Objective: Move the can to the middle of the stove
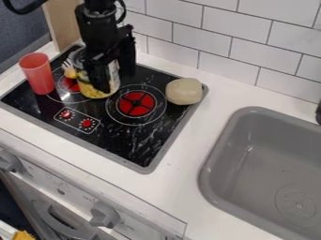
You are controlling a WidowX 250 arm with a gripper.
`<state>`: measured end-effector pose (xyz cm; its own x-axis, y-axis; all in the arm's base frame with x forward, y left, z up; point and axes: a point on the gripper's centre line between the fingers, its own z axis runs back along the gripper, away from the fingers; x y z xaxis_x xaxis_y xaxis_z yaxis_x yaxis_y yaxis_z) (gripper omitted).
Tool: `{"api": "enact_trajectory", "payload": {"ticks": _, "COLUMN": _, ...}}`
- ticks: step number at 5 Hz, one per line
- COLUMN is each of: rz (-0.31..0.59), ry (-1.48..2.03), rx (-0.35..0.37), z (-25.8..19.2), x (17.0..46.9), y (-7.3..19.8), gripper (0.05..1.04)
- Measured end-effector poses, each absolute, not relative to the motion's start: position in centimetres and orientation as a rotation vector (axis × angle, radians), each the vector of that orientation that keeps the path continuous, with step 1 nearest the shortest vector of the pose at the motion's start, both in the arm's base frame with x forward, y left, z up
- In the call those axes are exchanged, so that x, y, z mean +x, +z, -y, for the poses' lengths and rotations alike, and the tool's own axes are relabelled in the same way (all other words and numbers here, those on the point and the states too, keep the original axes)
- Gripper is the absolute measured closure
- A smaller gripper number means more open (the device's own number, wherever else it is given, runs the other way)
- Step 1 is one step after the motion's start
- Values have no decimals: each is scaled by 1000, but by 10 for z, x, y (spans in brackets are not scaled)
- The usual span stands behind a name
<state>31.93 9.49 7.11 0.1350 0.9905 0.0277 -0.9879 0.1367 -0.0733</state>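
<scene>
Cup left of can on stove; sink right of stove, wall behind.

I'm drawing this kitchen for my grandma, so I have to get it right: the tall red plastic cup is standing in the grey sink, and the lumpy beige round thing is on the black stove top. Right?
Not quite: the cup is standing on the stove top, as the camera view shows. The lumpy beige thing is indeed on it too.

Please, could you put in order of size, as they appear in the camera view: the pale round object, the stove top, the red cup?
Largest to smallest:
stove top
red cup
pale round object
</scene>
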Motion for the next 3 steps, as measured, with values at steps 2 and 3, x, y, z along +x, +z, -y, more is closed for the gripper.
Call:
{"api": "enact_trajectory", "payload": {"ticks": 2, "rz": 116, "ry": 1343, "rx": -50, "z": -58, "x": 313, "y": 96, "gripper": 83}}
{"api": "enact_trajectory", "payload": {"ticks": 3, "rz": 169, "ry": 1354, "rx": -65, "z": -55, "x": 310, "y": 124, "gripper": 83}}
